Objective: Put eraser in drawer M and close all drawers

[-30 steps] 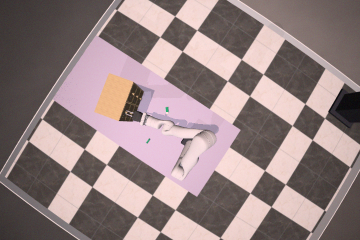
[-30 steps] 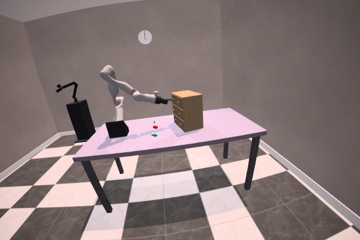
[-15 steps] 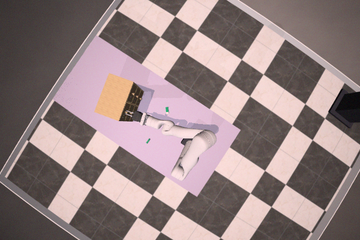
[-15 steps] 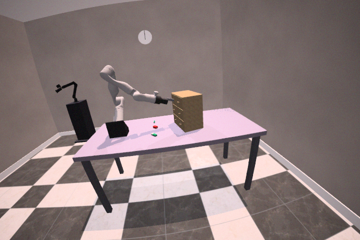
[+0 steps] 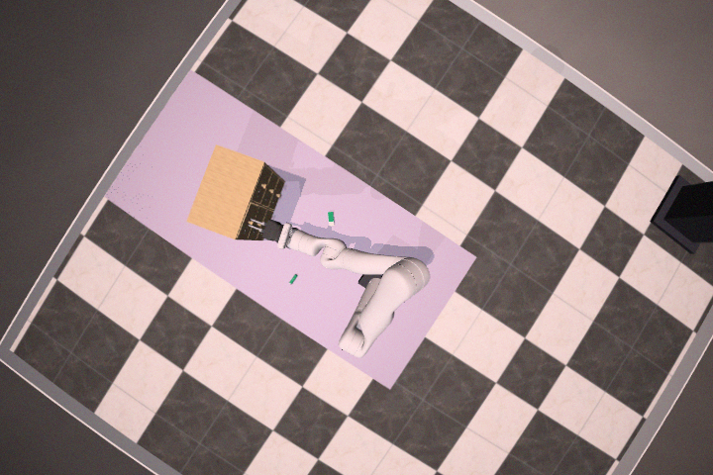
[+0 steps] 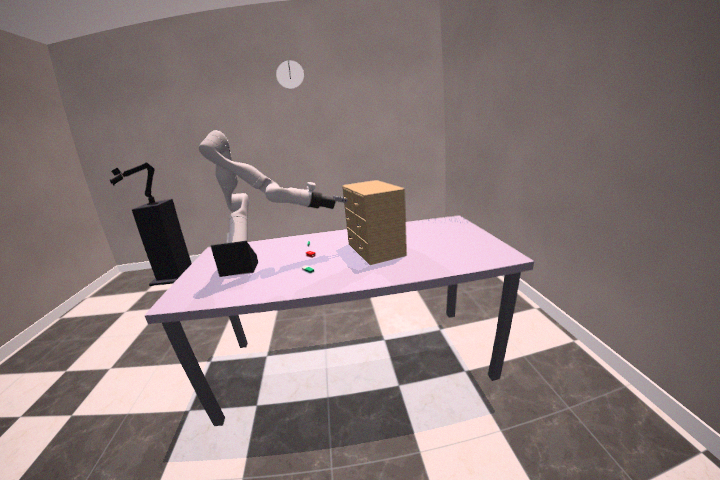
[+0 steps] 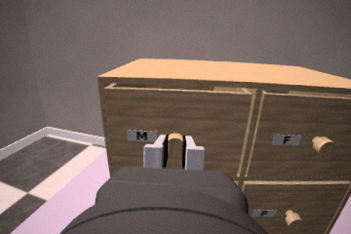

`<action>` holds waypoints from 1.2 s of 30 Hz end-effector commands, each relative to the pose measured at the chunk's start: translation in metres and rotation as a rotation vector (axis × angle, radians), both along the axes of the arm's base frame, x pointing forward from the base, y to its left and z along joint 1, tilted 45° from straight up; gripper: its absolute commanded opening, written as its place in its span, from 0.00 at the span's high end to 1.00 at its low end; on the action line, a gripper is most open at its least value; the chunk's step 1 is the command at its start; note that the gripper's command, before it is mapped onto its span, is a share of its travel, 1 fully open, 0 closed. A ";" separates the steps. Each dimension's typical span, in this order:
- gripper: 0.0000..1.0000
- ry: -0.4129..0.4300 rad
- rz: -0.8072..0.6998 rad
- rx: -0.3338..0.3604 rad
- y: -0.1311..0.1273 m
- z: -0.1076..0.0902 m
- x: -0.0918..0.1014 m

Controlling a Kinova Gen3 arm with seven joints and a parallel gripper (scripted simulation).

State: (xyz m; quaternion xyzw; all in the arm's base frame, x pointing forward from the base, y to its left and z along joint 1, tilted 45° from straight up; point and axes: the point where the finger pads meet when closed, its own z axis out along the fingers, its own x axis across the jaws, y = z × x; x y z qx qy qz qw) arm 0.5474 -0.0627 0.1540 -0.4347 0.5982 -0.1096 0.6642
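The chest (image 5: 226, 187) (image 6: 386, 226) (image 7: 208, 72) stands upright on the table. Drawer M (image 7: 203, 114) is its top left drawer in the wrist view and looks pushed in or nearly so. My gripper (image 5: 250, 224) (image 6: 345, 199) (image 7: 175, 146) is level in front of it, its fingers narrowed on either side of the knob (image 7: 175, 136) of drawer M. The knob fills the gap between them, so the gripper looks shut on it. A green-and-white block (image 5: 330, 218) (image 6: 308, 270), apparently the eraser, lies on the table away from the chest.
A small green thing (image 5: 293, 278) (image 6: 308, 243) and a red thing (image 6: 310, 254) lie on the table (image 6: 440, 249). A black box (image 6: 233, 258) stands near the arm's base. Knobs of drawer F (image 7: 322, 144) and drawer P (image 7: 292, 217) stick out beside and below the gripper.
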 end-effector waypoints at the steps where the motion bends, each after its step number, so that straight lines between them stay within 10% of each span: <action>1: 0.63 -0.004 -0.005 -0.001 -0.003 0.001 -0.005; 36: 0.63 -0.004 -0.004 -0.001 -0.012 -0.006 -0.046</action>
